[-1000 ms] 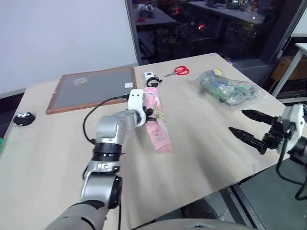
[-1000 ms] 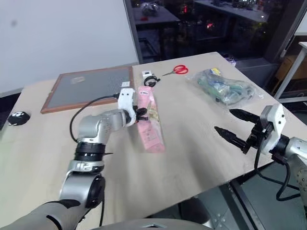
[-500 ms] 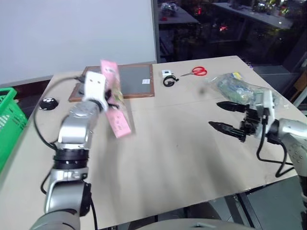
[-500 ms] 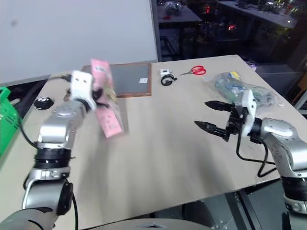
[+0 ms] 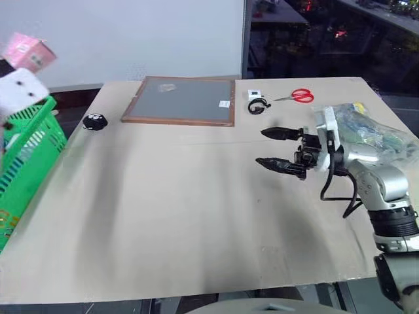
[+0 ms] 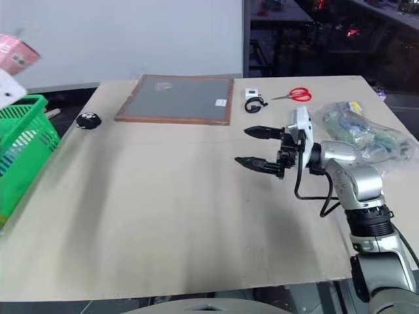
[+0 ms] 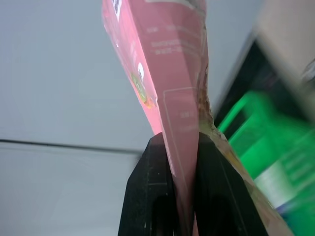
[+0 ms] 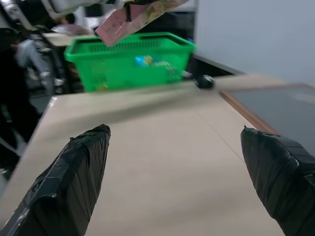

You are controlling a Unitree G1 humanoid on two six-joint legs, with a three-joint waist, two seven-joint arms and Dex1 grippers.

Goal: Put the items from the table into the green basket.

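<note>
Clamped on the pink carton [image 7: 172, 98], the left gripper [image 7: 183, 162] holds it above the green basket [image 5: 26, 163] at the head view's upper left edge, while the right gripper [image 5: 272, 147] hangs spread wide and empty over the table [image 5: 183, 216], right of center.

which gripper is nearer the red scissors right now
Right. The right gripper hovers with jaws open over the table, a little short of the red scissors at the far edge. The left gripper is across the table over the green basket, gripping the pink carton.
</note>
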